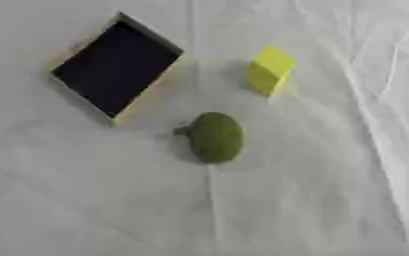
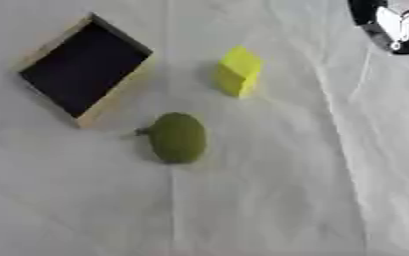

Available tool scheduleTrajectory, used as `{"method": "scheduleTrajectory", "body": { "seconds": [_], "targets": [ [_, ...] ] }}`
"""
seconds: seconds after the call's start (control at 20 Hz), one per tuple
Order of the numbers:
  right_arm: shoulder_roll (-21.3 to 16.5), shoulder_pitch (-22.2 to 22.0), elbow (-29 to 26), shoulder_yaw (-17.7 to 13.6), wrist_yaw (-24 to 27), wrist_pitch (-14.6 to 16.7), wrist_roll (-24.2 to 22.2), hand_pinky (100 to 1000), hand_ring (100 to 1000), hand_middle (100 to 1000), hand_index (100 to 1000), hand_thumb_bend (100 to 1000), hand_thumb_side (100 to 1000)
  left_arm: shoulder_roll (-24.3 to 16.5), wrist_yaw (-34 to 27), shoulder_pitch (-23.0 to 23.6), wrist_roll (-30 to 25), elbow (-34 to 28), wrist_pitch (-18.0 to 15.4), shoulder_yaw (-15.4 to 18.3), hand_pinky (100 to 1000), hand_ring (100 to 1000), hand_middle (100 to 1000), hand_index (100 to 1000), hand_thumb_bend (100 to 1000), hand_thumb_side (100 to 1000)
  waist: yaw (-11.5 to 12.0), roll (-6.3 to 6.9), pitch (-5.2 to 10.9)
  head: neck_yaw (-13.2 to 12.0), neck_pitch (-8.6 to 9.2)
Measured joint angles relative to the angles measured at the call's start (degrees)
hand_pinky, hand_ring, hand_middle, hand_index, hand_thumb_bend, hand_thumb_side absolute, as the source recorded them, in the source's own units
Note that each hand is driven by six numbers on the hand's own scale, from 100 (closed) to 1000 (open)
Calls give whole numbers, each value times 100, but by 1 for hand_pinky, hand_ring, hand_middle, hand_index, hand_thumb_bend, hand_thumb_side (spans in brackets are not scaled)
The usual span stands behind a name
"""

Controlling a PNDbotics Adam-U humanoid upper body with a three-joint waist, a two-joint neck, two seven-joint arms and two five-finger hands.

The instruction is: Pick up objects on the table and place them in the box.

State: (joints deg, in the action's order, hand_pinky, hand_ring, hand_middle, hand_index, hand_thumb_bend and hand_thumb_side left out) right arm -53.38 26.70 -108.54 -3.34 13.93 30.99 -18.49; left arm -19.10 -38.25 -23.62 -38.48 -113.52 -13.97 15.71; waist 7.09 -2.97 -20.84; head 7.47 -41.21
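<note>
- Three things lie on a white cloth [image 1: 312,210] that is creased and covers the table.
- One is a box [image 1: 116,65], shallow and rectangular, with pale wooden walls and a dark inside. It sits turned at an angle, one corner toward the viewer.
- To the right of the box, well apart from it, stands a yellow block [image 1: 269,70], tilted on the cloth.
- Below and to the right of the box, near its lowest corner but not touching, lies a green oval fruit [image 1: 214,137] with a short stem pointing toward the box.
- Far to the right of the box, in the upper corner of the right eye view, part of the right hand [image 2: 398,27] shows, black and silver. I cannot tell whether its fingers are open or closed.
- Neither the fruit nor the block is in the box.
</note>
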Motion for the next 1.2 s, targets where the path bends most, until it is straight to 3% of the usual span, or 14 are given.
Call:
{"method": "scheduleTrajectory", "body": {
  "seconds": [0.35, 0.6, 0.65, 0.7, 0.85, 1.2],
  "targets": [
    [172, 9, -67, -21, 177, -133, -237, 908, 853, 737, 888, 100, 420, 53, 0, 9, 94, 0, 17, 3, 832, 624, 664, 809, 100, 602, 37, 29, 49, -156, -112],
    [154, 63, -65, -14, 100, -116, -398, 907, 882, 769, 903, 100, 321, 53, 0, 19, 110, 0, 17, 3, 833, 626, 663, 809, 100, 604, 38, 36, 57, -172, -113],
    [112, 86, -61, -4, 37, -94, -412, 908, 889, 776, 908, 100, 230, 53, 0, 21, 111, 0, 17, 3, 833, 626, 663, 809, 100, 604, 39, 36, 58, -165, -113],
    [59, 118, -58, 21, -38, -64, -421, 908, 893, 791, 912, 100, 263, 53, 0, 21, 110, 0, 17, 2, 833, 626, 663, 809, 100, 605, 40, 36, 59, -153, -113],
    [-147, 240, 10, 145, -333, 104, -456, 908, 908, 825, 926, 100, 206, 53, 0, 26, 107, 0, 19, 0, 834, 630, 668, 810, 100, 611, 51, 23, 59, -124, -112],
    [-687, 715, 331, 654, -1186, 837, -571, 918, 942, 881, 949, 100, 212, 48, -3, 26, 68, 0, 21, -4, 835, 634, 666, 808, 100, 614, 134, 4, 26, 11, -103]
  ]
}}
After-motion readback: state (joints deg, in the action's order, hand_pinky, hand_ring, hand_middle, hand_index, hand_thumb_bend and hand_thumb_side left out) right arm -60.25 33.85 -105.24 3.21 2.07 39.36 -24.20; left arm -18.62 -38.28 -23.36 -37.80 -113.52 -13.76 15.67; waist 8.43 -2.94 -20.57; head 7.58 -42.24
